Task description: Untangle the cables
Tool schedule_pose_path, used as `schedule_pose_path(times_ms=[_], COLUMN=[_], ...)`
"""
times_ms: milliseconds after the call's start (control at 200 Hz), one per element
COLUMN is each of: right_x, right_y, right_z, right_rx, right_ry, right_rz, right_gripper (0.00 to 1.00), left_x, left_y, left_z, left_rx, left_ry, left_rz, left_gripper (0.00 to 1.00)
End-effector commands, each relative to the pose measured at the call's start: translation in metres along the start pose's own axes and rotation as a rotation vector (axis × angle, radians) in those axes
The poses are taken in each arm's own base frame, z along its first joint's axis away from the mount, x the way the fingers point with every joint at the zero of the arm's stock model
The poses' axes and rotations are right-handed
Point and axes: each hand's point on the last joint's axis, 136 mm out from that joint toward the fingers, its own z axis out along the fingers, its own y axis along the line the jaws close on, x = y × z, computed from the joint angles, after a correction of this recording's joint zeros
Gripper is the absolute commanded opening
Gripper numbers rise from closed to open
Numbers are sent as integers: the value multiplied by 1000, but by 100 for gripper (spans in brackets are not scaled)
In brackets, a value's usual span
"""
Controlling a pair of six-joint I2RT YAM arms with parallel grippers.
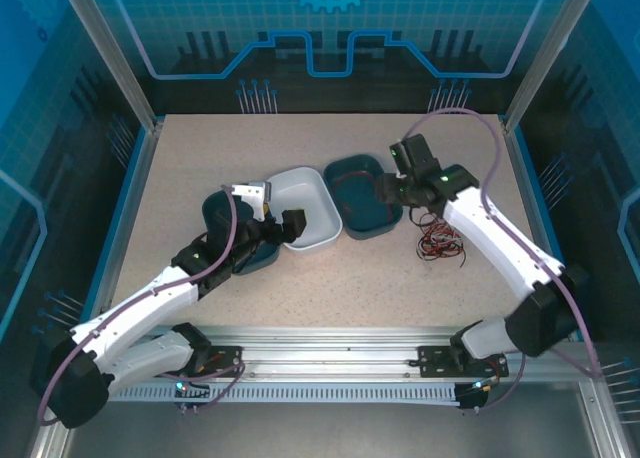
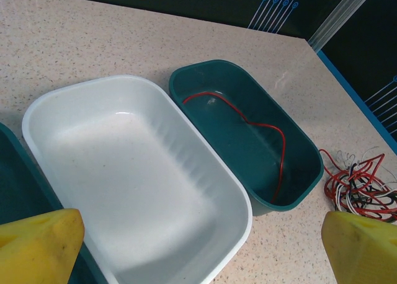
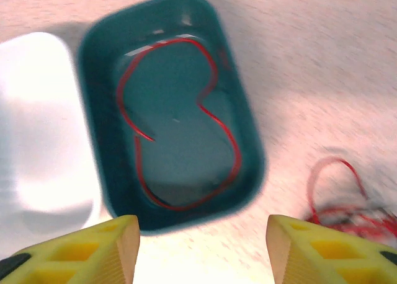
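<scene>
The right gripper point(image 3: 201, 234) hovered open and empty over the teal tray point(image 3: 255, 163) holding one red cable point(image 2: 267, 126); the left gripper point(image 2: 201, 234) gaped empty too. The other cables point(image 2: 356, 185) lay knotted on the surface point(image 2: 124, 36) beside that tray, where tugging one strand might tighten the knot.

- Two teal tubs: the far teal tub point(image 2: 236, 150) ahead of the fingers point(image 2: 40, 240) of the left gripper point(image 2: 201, 237), the near teal tub point(image 2: 15, 185) by its left finger.
- One white tub point(image 2: 124, 172), ahead between those fingers.
- One red cable point(image 3: 217, 119) in the far teal tub.
- One tangle of cables point(image 2: 360, 185) just ahead of its right finger.
</scene>
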Motion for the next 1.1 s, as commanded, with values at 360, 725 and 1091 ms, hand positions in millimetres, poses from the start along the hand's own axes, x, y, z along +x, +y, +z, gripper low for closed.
schedule_pose_path(times_ms=[360, 725, 1091], right_x=[74, 63, 66], right_y=[-110, -99, -113], right_z=[2, 48, 81], right_rx=[192, 128, 200], right_ry=[66, 111, 176], right_rz=[366, 368, 378], right_gripper=[55, 54, 34], left_x=[-11, -3, 2], left_y=[-12, -7, 0], left_z=[12, 17, 15], left_rx=[62, 45, 16], left_ry=[-51, -32, -22], left_rz=[-4, -29, -34], left_gripper=[99, 99, 99])
